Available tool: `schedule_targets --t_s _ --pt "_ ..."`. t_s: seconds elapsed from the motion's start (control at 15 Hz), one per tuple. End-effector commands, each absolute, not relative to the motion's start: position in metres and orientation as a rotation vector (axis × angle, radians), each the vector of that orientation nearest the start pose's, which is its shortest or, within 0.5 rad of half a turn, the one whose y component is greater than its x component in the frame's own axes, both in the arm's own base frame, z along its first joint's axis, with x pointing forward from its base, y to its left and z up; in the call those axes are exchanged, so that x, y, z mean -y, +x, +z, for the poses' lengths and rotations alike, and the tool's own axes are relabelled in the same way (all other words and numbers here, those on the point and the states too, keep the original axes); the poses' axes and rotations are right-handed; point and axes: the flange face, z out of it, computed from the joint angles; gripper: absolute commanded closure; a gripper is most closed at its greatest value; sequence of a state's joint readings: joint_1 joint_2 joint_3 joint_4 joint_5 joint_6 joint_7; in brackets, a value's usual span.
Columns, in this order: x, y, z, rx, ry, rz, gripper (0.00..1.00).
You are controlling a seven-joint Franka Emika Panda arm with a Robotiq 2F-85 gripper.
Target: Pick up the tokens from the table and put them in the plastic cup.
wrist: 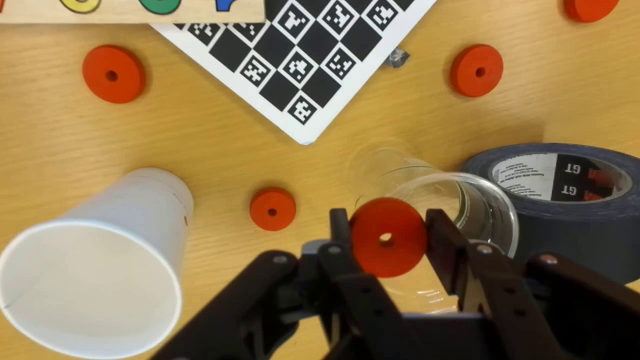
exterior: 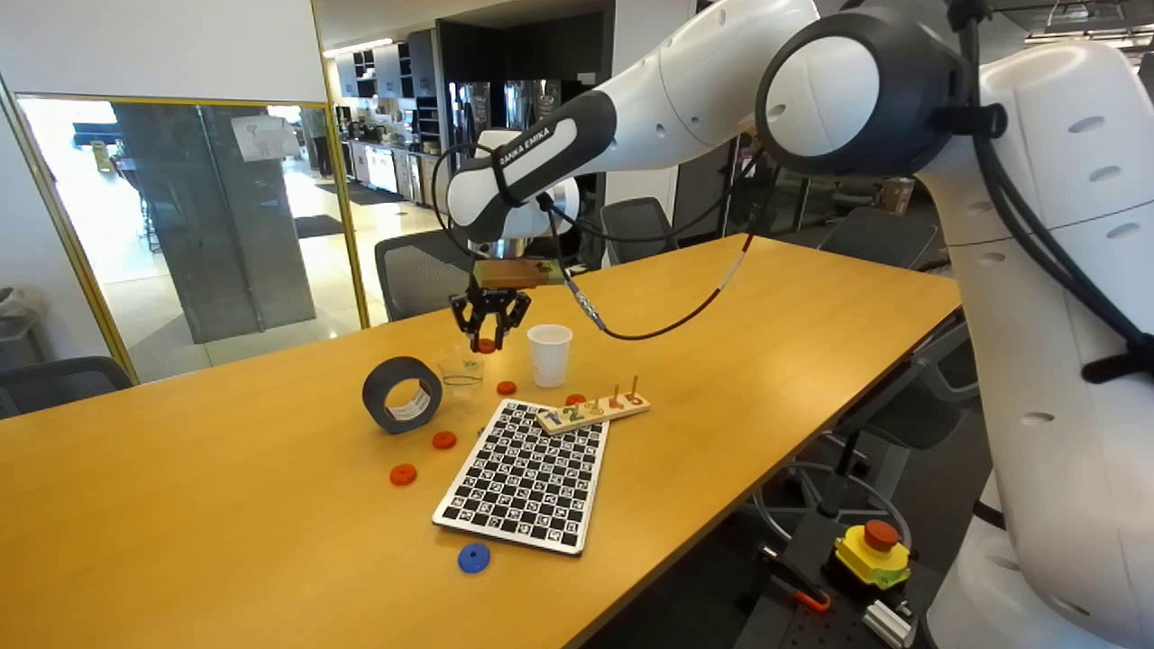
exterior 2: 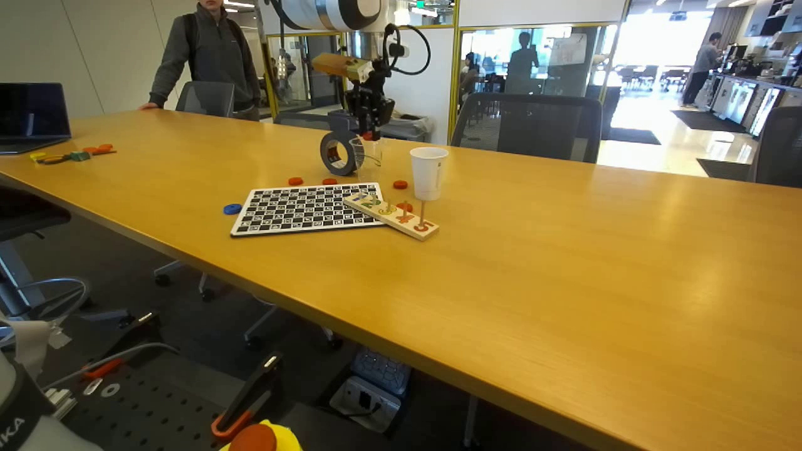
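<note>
The claw (wrist: 388, 225), narrowed to the width of a red token (wrist: 402, 227), grips it.
It hangs near the clear cup (exterior: 462, 383) (whether directly over, I cannot tell); in both exterior views the tape roll (exterior: 379, 397) stands left of that, the white cup (exterior: 549, 361) right. Four more red tokens (exterior: 403, 479) lie on the table (exterior: 225, 505), and a blue token (exterior: 474, 566) just beside the checkered board (exterior: 527, 473).

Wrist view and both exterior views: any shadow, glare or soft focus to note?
Wrist view: a soft shadow lies beside the tape roll, and the gripper looks dark and slightly soft; both exterior views: the background washes out to white in places; in an exterior view: pale sheen on the table.
</note>
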State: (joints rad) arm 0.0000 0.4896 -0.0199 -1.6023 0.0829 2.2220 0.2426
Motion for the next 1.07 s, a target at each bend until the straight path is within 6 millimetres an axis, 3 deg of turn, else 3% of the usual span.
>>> schedule_targets --t_s 0.0,0.53,0.6,0.67,0.93,1.0 --pt "0.009 0.724 0.365 -0.411 -3.025 -0.17 0.78" --pt "0.003 0.746 0.36 -0.312 -3.022 -0.108 0.78" --pt "0.002 0.747 0.359 -0.308 -3.019 -0.096 0.33" --pt "0.002 0.748 0.359 -0.305 -3.017 -0.088 0.33" --pt "0.001 0.744 0.365 -0.296 -3.042 -0.07 0.03" --pt "0.003 0.743 0.368 -0.303 -3.045 -0.076 0.0"
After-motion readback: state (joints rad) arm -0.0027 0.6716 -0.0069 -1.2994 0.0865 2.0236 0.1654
